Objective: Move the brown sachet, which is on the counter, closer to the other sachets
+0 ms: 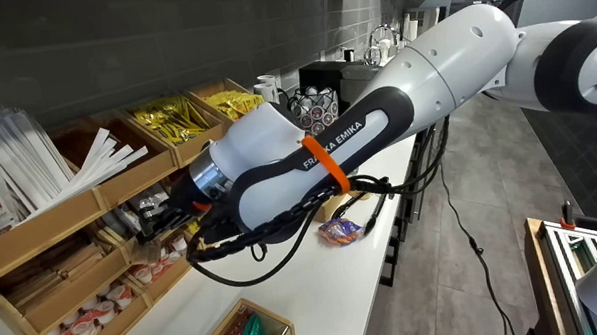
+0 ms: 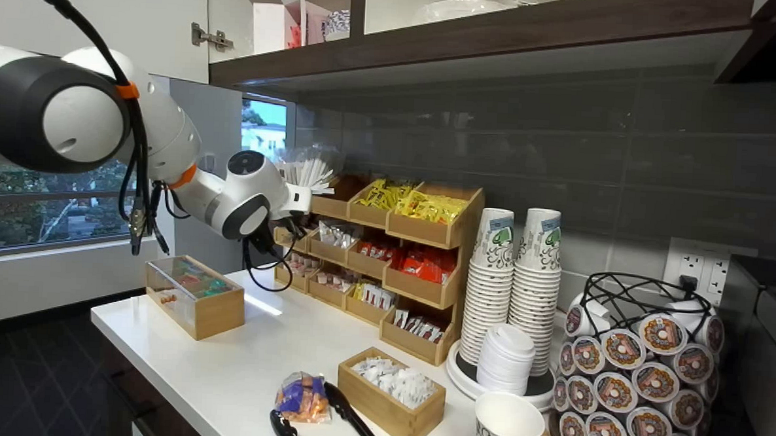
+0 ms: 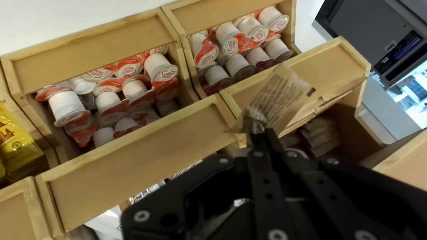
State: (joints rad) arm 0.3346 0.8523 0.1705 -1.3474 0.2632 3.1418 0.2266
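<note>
My gripper [image 3: 265,133] is shut on a corner of a brown paper sachet [image 3: 278,93] in the wrist view. The sachet sticks out past the fingertips, creased where it is held. It is over the wooden front panels of the rack, beside the compartment with the other brown sachets [image 3: 320,135]. In an exterior view my gripper [image 1: 150,226] is at the front of the rack's middle tier, with the held sachet [image 1: 145,252] hanging below it. The other brown sachets [image 1: 57,273] lie in the compartment to its left there. In an exterior view the gripper [image 2: 296,230] is small and the held sachet cannot be made out.
The wooden rack [image 2: 469,228] has several tiers of compartments. Creamer cups [image 3: 230,40] fill bottom compartments. Long white paper-wrapped sticks [image 1: 21,154] lean out of the top tier. A tea box [image 2: 220,312], a snack bag [image 2: 303,398], tongs [image 2: 353,416] and paper cups [image 2: 488,281] stand on the counter.
</note>
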